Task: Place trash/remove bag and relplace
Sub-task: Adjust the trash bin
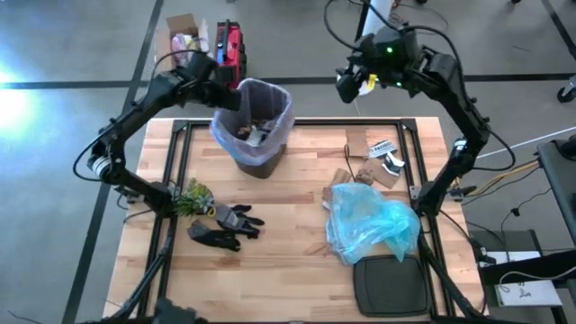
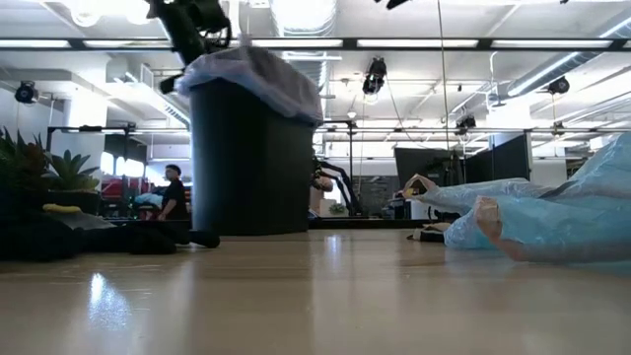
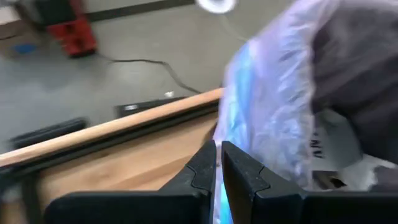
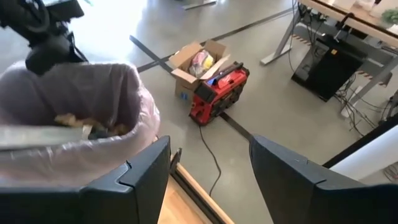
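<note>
At the table's left, a small green plant (image 1: 192, 197) is seen near the edge, with a pair of black gloves (image 1: 225, 225) lying just beside it on the wood. Above these, the left gripper (image 1: 229, 83) is held at the rim of the dark bin (image 1: 256, 157), on its left side; its jaws are pressed together on the thin edge of the bag (image 1: 227, 130) — the pale pink-lavender liner that is draped over the bin's rim. In the left wrist view the two fingertips (image 3: 202, 168) are seen closed, with the liner's film and a blue drawstring (image 3: 239, 93) right against them.

Inside the lined bin, which stands at the far middle of the table, the trash (image 1: 255, 131) is gathered: brown crumpled scraps and some white paper are visible. More loose scraps of brown paper and cardboard (image 1: 364, 162) and a small wrapper (image 1: 382, 149) are left on the table to the right of the bin, well apart from it.

A crumpled light blue plastic bag (image 1: 373, 225) is spread just in front of those scraps, and a dark lid (image 1: 391, 283) lies at the near edge, touching it.

The right gripper (image 1: 353, 83) is held in the air beyond the table's far edge, to the right of the bin — its jaws stand apart and nothing is held between them.
</note>
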Motion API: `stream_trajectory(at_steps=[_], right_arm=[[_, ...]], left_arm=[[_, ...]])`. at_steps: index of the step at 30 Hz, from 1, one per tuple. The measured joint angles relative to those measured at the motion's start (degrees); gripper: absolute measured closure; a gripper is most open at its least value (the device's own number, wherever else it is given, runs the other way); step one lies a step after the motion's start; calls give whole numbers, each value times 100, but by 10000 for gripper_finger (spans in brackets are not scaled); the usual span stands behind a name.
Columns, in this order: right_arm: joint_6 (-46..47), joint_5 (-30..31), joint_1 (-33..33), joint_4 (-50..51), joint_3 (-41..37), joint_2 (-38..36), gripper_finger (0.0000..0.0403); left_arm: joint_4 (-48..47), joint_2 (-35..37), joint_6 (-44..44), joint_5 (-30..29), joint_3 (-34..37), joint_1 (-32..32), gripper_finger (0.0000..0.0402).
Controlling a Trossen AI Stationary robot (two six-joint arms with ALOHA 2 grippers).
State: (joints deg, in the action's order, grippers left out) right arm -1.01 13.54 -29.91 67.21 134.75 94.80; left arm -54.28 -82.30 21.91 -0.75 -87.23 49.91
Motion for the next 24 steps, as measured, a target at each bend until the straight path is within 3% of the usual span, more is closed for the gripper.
stream_trajectory(at_steps=[11, 14, 20, 22, 24], right_arm=[[104, -15, 19, 806, -16, -338, 203], [145, -10, 26, 1188, -16, -351, 203], [143, -100, 42, 2292, -207, -333, 199], [143, -535, 62, 2230, -535, -449, 199], [103, -1369, 83, 2185, -862, -586, 200]], left_arm=[[2029, -1028, 133, 155, 27, -1390, 391], [2505, -1120, 97, 193, -20, -1503, 391], [2402, -883, 56, 119, -28, -1367, 391], [2333, -597, -31, 102, -33, -1283, 391], [2098, -285, -192, 48, -34, -1234, 391]])
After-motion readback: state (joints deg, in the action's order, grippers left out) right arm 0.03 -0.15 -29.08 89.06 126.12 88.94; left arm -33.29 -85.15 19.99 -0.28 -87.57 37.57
